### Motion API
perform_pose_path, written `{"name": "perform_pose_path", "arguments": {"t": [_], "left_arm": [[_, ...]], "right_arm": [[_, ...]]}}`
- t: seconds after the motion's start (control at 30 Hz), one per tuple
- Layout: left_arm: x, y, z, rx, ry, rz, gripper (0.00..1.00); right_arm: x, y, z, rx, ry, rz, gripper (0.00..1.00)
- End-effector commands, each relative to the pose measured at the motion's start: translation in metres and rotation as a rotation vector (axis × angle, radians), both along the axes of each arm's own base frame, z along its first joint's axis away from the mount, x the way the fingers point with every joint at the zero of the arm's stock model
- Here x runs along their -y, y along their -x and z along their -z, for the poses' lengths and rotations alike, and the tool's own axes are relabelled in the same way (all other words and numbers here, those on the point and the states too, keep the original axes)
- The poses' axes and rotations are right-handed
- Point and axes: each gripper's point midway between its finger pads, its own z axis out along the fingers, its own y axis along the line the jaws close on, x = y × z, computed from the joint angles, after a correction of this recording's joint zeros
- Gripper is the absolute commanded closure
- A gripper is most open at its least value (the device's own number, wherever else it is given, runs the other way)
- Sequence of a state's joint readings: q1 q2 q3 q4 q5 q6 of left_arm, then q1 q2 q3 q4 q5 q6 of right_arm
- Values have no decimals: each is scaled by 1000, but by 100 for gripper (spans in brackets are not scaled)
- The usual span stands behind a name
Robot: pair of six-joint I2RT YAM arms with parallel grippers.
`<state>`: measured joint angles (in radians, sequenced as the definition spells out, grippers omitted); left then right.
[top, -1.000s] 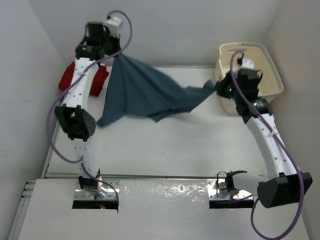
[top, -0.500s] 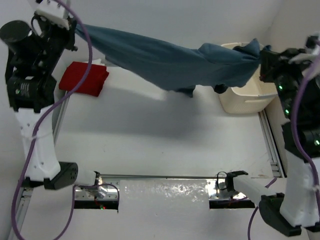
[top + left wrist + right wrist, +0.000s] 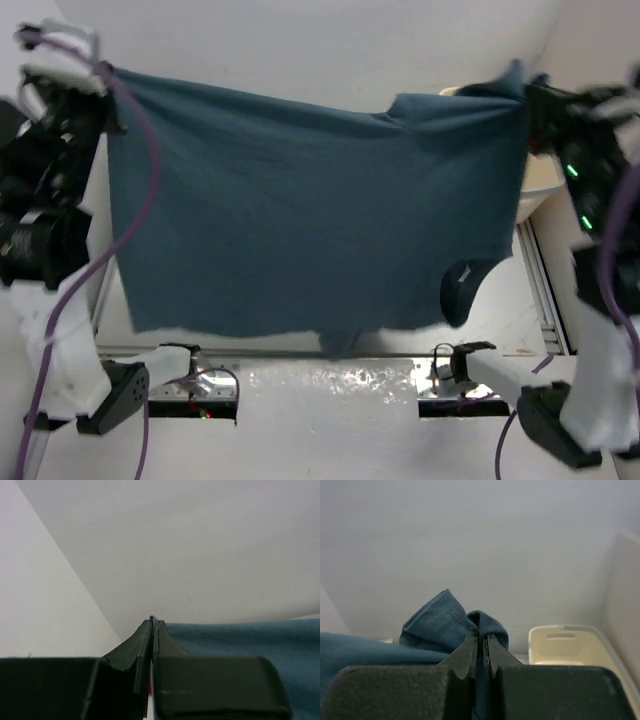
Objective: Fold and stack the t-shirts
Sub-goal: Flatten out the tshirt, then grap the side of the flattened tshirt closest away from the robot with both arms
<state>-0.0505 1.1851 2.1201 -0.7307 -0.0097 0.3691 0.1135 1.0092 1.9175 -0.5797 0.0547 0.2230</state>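
Note:
The slate blue-grey t-shirt [image 3: 310,215] hangs spread wide like a curtain between both raised arms, covering most of the table in the top view. My left gripper [image 3: 105,80] is shut on its upper left corner; the left wrist view shows the jaws [image 3: 152,627] closed on the blue cloth [image 3: 250,640]. My right gripper [image 3: 528,98] is shut on the upper right corner; bunched blue cloth [image 3: 445,622] sticks up around its closed jaws [image 3: 481,642]. The red and white shirts are hidden behind the hanging shirt.
The cream laundry basket [image 3: 535,180] stands at the back right, mostly hidden by the shirt and right arm; it also shows in the right wrist view [image 3: 570,645]. White walls close in on the left, back and right.
Both arms have lifted higher and pulled apart, and the blue-grey shirt has gone from a bunched band to a flat hanging sheet that now hides the red shirt.

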Motion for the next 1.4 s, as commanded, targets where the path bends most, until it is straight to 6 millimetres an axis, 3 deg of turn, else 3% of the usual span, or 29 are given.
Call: {"name": "perform_pose_path", "arguments": {"t": [0.0,0.17,0.2,0.23,0.3,0.37,0.4,0.43,0.47,0.5,0.53,0.57,0.6,0.63,0.73,0.83,0.87,0.9,0.97,1.0,1.03,1.07,1.1,1.13,1.17,1.2,1.23,1.3,1.37], "left_arm": [[-12,-98,82,-248,-21,-82,100],[-8,-186,201,-514,-51,-58,100],[-12,-201,211,-506,-40,-61,100],[-16,-224,251,-579,-35,-69,100],[-33,-253,277,-577,3,-98,100],[-42,-288,331,-643,23,-116,100],[-45,-301,341,-638,40,-120,100],[-46,-318,384,-703,52,-115,100],[-47,-331,389,-695,59,-115,98],[-49,-340,401,-705,89,-134,95],[-54,-351,443,-771,102,-165,80],[-57,-366,430,-732,111,-183,73],[-60,-367,441,-769,121,-209,68],[-66,-373,463,-804,123,-233,59],[-62,-381,423,-732,136,-193,48],[-40,-355,402,-738,149,-78,40],[-32,-345,393,-740,147,-36,40],[-22,-326,360,-713,118,25,40],[23,-278,384,-843,91,236,40],[39,-257,387,-865,-5,327,40],[53,-216,401,-928,-61,388,40],[84,-181,420,-991,-225,500,40],[93,-154,415,-987,-318,528,40],[110,-108,464,-1105,-394,607,40],[113,-90,476,-1116,-451,641,39],[108,-62,498,-1165,-488,637,38],[108,-53,508,-1173,-528,628,38],[102,-38,532,-1215,-556,605,37],[117,-22,545,-1260,-537,678,30]], "right_arm": [[-30,-126,80,-243,-10,-85,100],[-58,-234,176,-404,-41,-166,100],[-65,-272,216,-485,-43,-176,100],[-74,-291,234,-520,-49,-204,100],[-96,-350,290,-609,-52,-252,100],[-115,-384,329,-668,-60,-295,100],[-124,-403,312,-607,-68,-305,97],[-129,-425,369,-683,-105,-298,95],[-127,-440,369,-635,-115,-271,92],[-123,-447,385,-639,-128,-235,70],[-119,-451,394,-637,-140,-207,56],[-113,-457,393,-604,-143,-167,45],[-107,-456,402,-619,-141,-142,1],[-104,-455,399,-616,-129,-128,1],[-102,-441,382,-624,-61,-119,1],[-101,-404,355,-651,45,-120,1],[-104,-379,325,-638,71,-134,1],[-97,-363,339,-693,127,-105,1],[-95,-316,372,-846,183,-112,1],[-91,-289,354,-847,187,-113,1],[-89,-268,363,-892,188,-121,1],[-81,-228,419,-1040,205,-112,1],[-74,-202,406,-1013,170,-96,1],[-68,-190,412,-1000,161,-74,2],[-58,-155,459,-1102,168,-57,6],[-52,-138,453,-1073,140,-38,10],[-43,-114,485,-1139,142,-12,16],[-38,-93,495,-1151,103,3,18],[-19,-67,536,-1233,6,66,15]]}}
